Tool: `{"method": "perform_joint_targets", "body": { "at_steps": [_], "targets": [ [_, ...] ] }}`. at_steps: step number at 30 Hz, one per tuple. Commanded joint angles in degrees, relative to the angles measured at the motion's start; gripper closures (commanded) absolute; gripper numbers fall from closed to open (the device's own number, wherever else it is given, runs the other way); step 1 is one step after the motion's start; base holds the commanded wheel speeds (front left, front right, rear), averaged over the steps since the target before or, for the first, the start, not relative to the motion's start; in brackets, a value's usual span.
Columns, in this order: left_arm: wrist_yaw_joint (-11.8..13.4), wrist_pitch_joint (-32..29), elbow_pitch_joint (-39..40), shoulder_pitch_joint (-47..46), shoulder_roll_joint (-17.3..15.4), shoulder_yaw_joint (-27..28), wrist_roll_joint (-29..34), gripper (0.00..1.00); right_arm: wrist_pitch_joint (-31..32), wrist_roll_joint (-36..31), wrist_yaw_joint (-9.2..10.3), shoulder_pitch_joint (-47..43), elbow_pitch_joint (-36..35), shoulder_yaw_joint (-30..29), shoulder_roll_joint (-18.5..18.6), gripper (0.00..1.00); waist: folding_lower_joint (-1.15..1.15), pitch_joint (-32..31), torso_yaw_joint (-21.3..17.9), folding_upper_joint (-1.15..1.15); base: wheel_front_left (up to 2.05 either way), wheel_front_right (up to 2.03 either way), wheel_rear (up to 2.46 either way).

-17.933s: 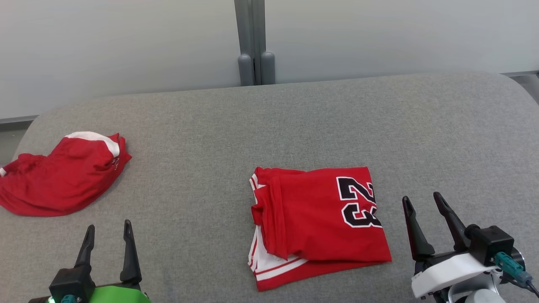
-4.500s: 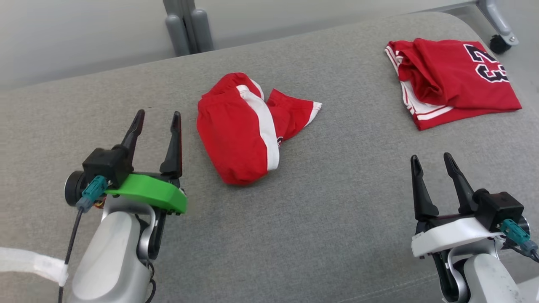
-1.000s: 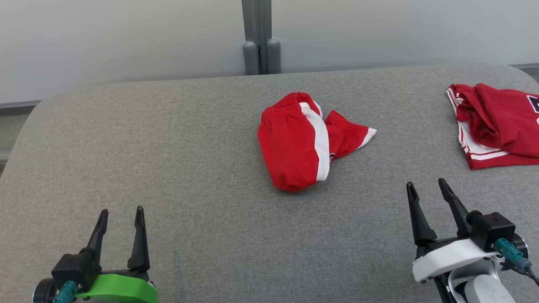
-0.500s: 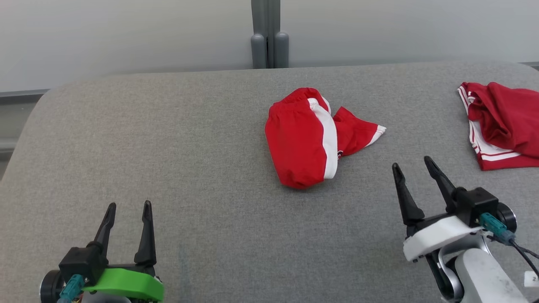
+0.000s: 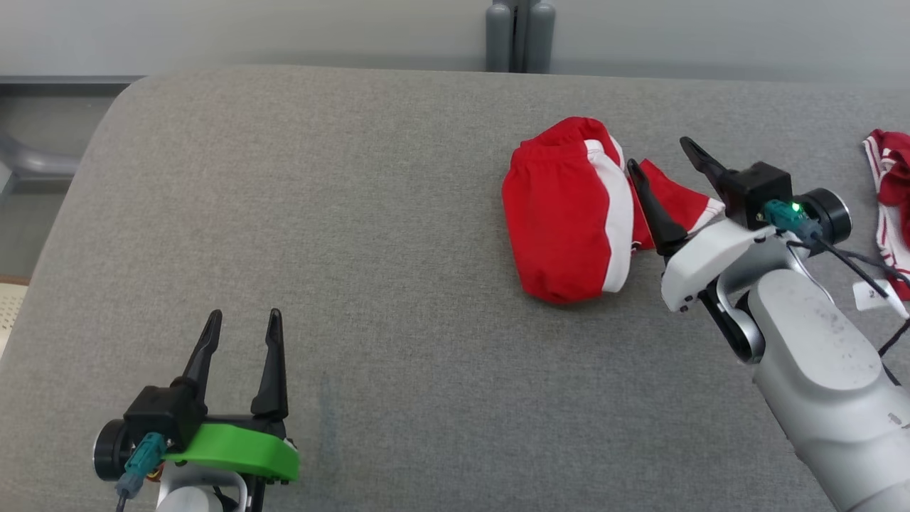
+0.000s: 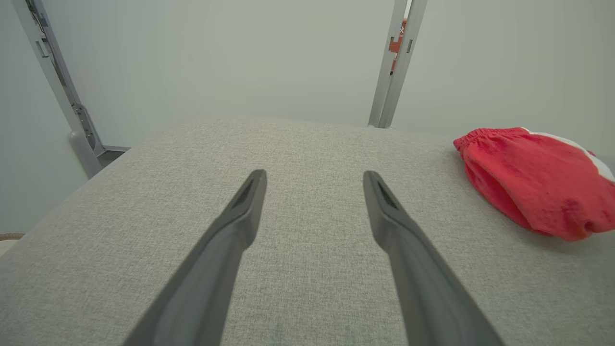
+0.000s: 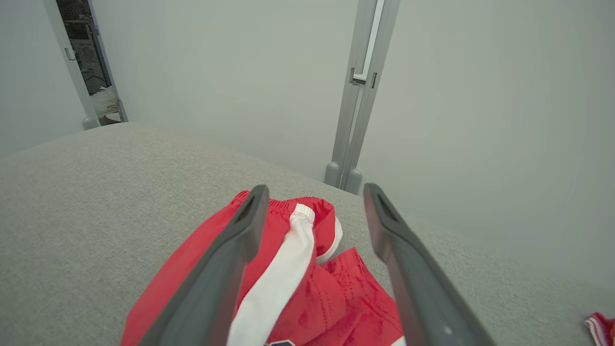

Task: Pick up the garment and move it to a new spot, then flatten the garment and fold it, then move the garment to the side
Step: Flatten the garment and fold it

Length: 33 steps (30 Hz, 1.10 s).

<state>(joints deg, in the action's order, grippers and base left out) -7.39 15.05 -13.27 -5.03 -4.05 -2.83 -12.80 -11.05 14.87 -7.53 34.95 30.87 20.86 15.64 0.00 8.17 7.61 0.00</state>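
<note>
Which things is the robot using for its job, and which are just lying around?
For the job: crumpled red shorts with white stripe; right gripper, open, at the shorts; left gripper, open, well away from them.
Just lying about: another red garment with white stripes, at the right edge; grey post behind the table.

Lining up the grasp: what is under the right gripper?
The crumpled red shorts, white stripe showing, lie beneath the open right gripper on the grey table. The shorts' underside and inner folds are covered; contact cannot be told.
</note>
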Motion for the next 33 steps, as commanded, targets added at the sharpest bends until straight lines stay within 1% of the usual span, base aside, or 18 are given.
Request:
{"method": "perform_joint_targets", "body": {
  "at_steps": [1, 7, 12, 14, 16, 18, 23, 26, 29, 33],
  "targets": [
    [-0.14, 0.14, -0.15, -1.29, 0.29, -0.34, 0.55, 0.0, 1.74, 0.63, 0.09, 2.11, 2.56, 0.8, 0.77, 0.0, 0.0, 2.5, 2.85, 0.0, 0.0, 0.0, 0.0],
    [-0.14, 0.13, -0.62, -2.98, 0.77, -1.6, -0.02, 0.0, 4.64, 3.33, 0.09, 8.98, 11.78, 4.48, 1.63, 0.0, 0.0, 4.68, 5.77, 0.0, 0.0, 0.0, 0.0],
    [-0.14, 0.08, -0.86, -3.62, 1.01, -1.99, -0.44, 0.0, 6.36, 6.19, 0.09, 11.21, 18.64, 7.05, 1.51, 0.0, 0.0, 5.61, 7.11, 0.0, 0.0, 0.0, 0.0],
    [-0.14, 0.09, -0.85, -3.74, 1.07, -1.92, -0.48, 0.0, 6.53, 8.5, 0.09, 11.45, 20.39, 7.87, 0.78, 0.0, 0.0, 5.81, 7.26, 0.0, 0.0, 0.0, 0.0],
    [-0.14, 0.09, -0.9, -3.77, 1.09, -1.79, -0.5, 0.0, 7.14, 11.0, 0.09, 11.25, 21.55, 8.92, 0.14, 1.0, 0.0, 5.98, 7.24, 0.0, 0.0, 0.0, 0.0],
    [-0.14, 0.08, -1.03, -3.85, 1.13, -1.76, -0.37, 0.0, 6.27, 12.41, 0.1, 11.82, 21.66, 10.3, 0.66, 1.0, 0.0, 6.06, 7.12, 0.0, 0.0, 0.0, 0.0],
    [-0.13, 0.08, -1.35, -4.14, 1.15, -1.82, -0.7, 0.0, 0.22, 13.98, 0.1, 13.19, 20.69, 14.01, 1.34, 1.0, 0.0, 5.17, 6.4, 0.0, 0.0, 0.0, 0.0],
    [-0.13, 0.08, -1.52, -3.96, 1.15, -1.74, -0.65, 0.0, -2.33, 14.57, 0.1, 13.63, 19.73, 15.96, 1.18, 1.0, 0.0, 4.06, 5.98, 0.0, 0.0, 0.0, 0.0],
    [-0.13, 0.09, -1.66, -3.44, 1.14, -1.56, -0.45, 0.0, -3.63, 14.82, 0.09, 13.51, 17.68, 18.36, 0.12, 1.0, 0.0, 2.92, 5.71, 0.0, 0.0, 0.0, 0.0],
    [-0.13, 0.09, -1.32, -2.34, 1.14, -1.33, -0.08, 0.0, -4.09, 14.7, 0.09, 11.21, 13.15, 22.88, -2.15, 1.0, 0.0, 1.84, 5.9, 0.0, 0.0, 0.0, 0.0]
  ]
}}
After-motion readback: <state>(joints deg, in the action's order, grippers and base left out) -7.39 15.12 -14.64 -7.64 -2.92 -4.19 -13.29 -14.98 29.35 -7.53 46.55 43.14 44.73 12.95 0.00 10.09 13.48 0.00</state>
